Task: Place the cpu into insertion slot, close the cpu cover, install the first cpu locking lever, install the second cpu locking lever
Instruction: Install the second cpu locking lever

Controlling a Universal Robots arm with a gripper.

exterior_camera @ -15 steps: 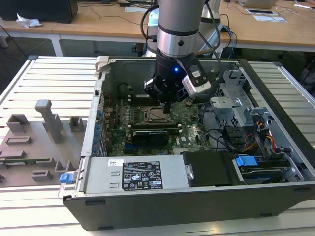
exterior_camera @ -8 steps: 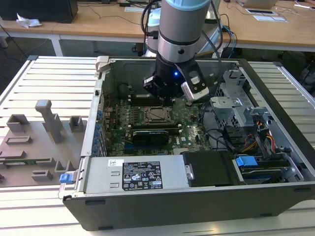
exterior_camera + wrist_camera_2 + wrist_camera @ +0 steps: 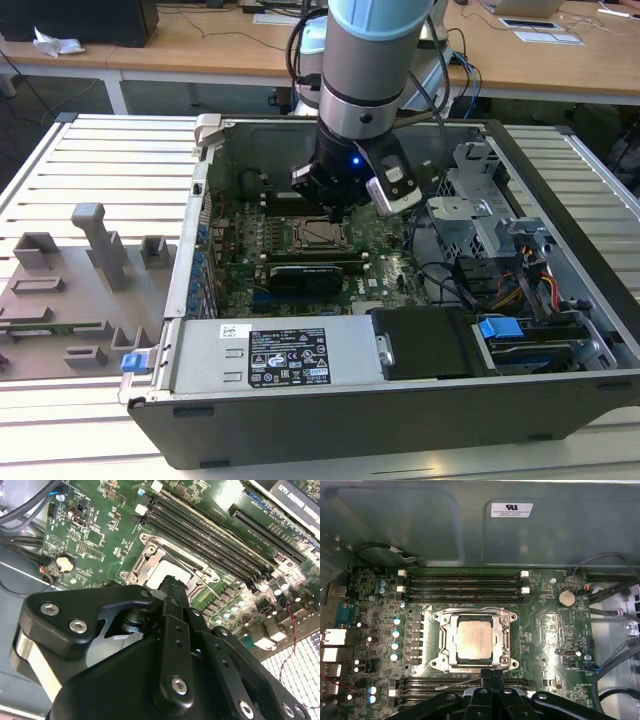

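Note:
The cpu (image 3: 475, 639) lies flat in the insertion slot (image 3: 436, 661) on the green motherboard (image 3: 545, 630), its silvery top showing through the window of the cpu cover (image 3: 475, 615), which lies down around it. My gripper (image 3: 493, 676) hovers at the edge of the socket with its black fingers pressed together. A thin metal lever (image 3: 457, 683) runs slantwise along that edge up to the fingertips; whether they touch it I cannot tell. In the second wrist view the fingertips (image 3: 172, 586) sit just over the cpu (image 3: 172, 571). In the exterior view the gripper (image 3: 335, 212) hangs over the socket (image 3: 322, 238).
Long black memory slots (image 3: 462, 584) flank the socket on both sides. Cables (image 3: 615, 655) and a coin cell (image 3: 565, 598) lie near the board's edge. The open computer case (image 3: 200, 260) walls in the board, with a power supply (image 3: 290, 355) and drive cage (image 3: 480, 215) close by.

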